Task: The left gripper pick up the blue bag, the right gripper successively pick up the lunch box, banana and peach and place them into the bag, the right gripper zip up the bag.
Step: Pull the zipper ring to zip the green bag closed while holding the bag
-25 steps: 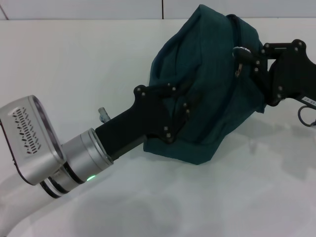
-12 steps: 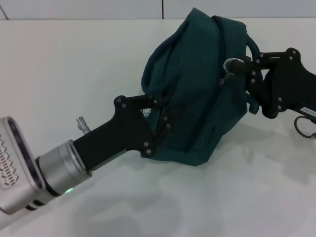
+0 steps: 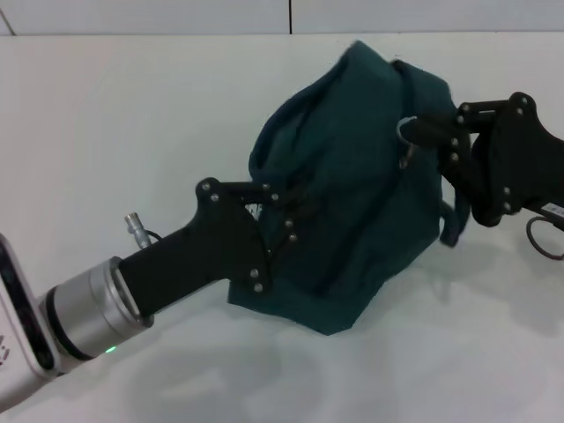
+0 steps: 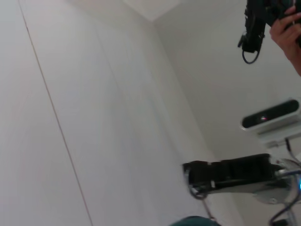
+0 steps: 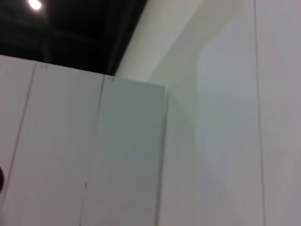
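Observation:
The blue bag (image 3: 352, 203) slumps on the white table, its zipper line running over the top. My left gripper (image 3: 289, 211), a black claw on a silver wrist, is shut on the bag's fabric at its left side. My right gripper (image 3: 423, 132), at the bag's upper right, is shut on the silver ring of the zipper pull (image 3: 405, 132). One loop handle (image 3: 454, 220) hangs down on the right. The lunch box, banana and peach are out of view. A sliver of the bag (image 4: 195, 221) shows in the left wrist view.
The white table (image 3: 132, 115) stretches left and behind the bag up to the back wall. A cable loop (image 3: 542, 238) hangs under the right arm. The left wrist view shows a person's hand (image 4: 287, 33) and a camera bar (image 4: 270, 117).
The left arm has drawn back toward the lower left, dragging the bag's side with it. The bag has slumped and shifted slightly left. The right gripper stays on the zipper pull.

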Controlling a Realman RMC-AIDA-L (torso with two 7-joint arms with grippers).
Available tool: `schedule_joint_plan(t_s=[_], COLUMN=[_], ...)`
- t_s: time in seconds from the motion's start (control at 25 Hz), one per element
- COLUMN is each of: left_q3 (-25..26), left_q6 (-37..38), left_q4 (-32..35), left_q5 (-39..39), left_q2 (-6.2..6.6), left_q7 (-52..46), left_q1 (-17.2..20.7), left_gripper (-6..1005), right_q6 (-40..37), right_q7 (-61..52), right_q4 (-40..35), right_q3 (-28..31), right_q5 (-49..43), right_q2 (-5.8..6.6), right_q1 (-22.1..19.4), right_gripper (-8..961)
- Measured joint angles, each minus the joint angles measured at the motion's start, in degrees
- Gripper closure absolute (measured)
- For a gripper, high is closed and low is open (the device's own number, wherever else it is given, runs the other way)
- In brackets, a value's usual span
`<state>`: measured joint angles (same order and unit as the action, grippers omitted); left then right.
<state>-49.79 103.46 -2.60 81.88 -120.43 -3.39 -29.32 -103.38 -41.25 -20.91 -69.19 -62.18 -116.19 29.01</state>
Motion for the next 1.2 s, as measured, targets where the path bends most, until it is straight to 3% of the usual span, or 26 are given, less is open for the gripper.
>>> schedule_joint_plan(t_s=[0.24,0.72,1.2], left_q3=[0.1,0.0,0.0], left_q6=[0.7,-10.7,-11.6], left_q4=[2.6,3.0,4.7], left_q5=[-0.5,-3.3,-7.0], left_q2=[0.18,0.37,0.56], left_q7=[0.6,-1.6,-3.3], left_q1=[0.8,-0.3,1.4], left_gripper=[925,945,948], right_q6=[-0.2,9.7,13.5], right_q7=[0.0,-0.2,2.0], right_q4=[0.0,3.0,3.2], right_q3=[0.2,0.5,1.0], right_q5=[0.2,7.8,13.9], right_q2=[0.00,0.10,0.35], right_q1=[-0.5,-0.3,-2.4], right_gripper=[931,931,931])
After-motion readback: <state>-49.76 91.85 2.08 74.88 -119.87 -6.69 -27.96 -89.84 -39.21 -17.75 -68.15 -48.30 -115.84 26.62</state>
